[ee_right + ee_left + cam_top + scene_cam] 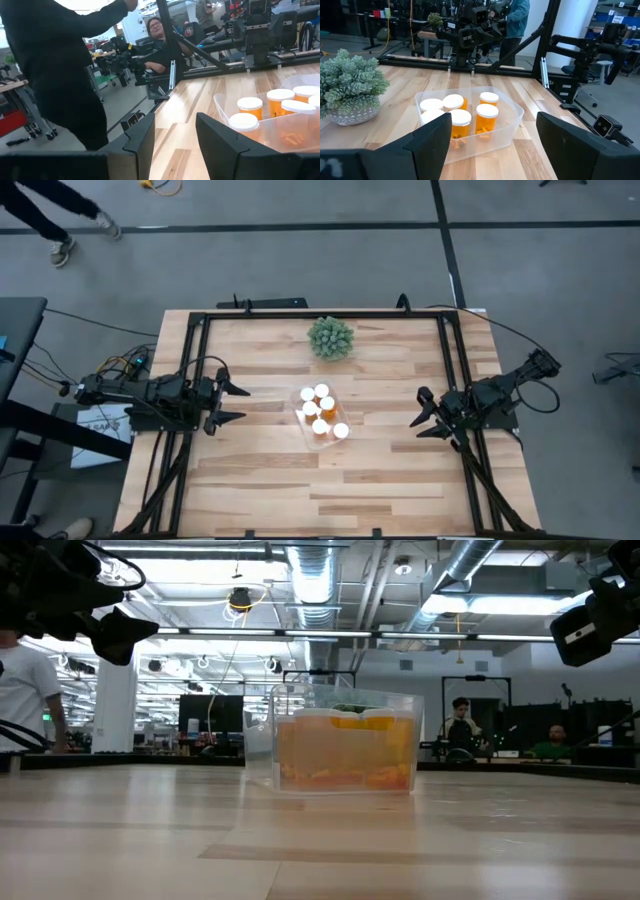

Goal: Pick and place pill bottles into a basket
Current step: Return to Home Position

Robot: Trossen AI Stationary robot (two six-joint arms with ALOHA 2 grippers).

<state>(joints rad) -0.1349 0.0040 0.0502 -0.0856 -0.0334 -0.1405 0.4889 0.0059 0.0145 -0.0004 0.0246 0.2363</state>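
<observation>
Bottles [321, 412]: I count six white caps, all inside the bin [322, 445] at frame centre in the high view. They look upright as far as I can tell, and the left wrist view shows them packed close. Nothing loose on the table [260, 480].

Left gripper [244, 404] is left of the bin, fingers spread, empty, pointing at it. Right gripper [418, 409] is right of the bin, also spread and empty, well apart from it. Plant [330, 338] is above the bin, apart from both.

Risks as I see them, with the job looking done and only the retreat home to go:
- **Bin knock:** it's light clear plastic and hard to see. If either arm swings forward rather than back, a spread finger could clip the wall and slide or tip it, spilling bottles. The left gripper is nearer, so I'd watch that one.
- **Person:** a person [60, 75] in dark clothes fills the left of the right wrist view, seemingly close beside the rig. A fast retract on that side could reach them.
- **Cables:** the cables [120, 365] by the left arm's base, at the left edge of the high view, could snag on pull-back.
</observation>
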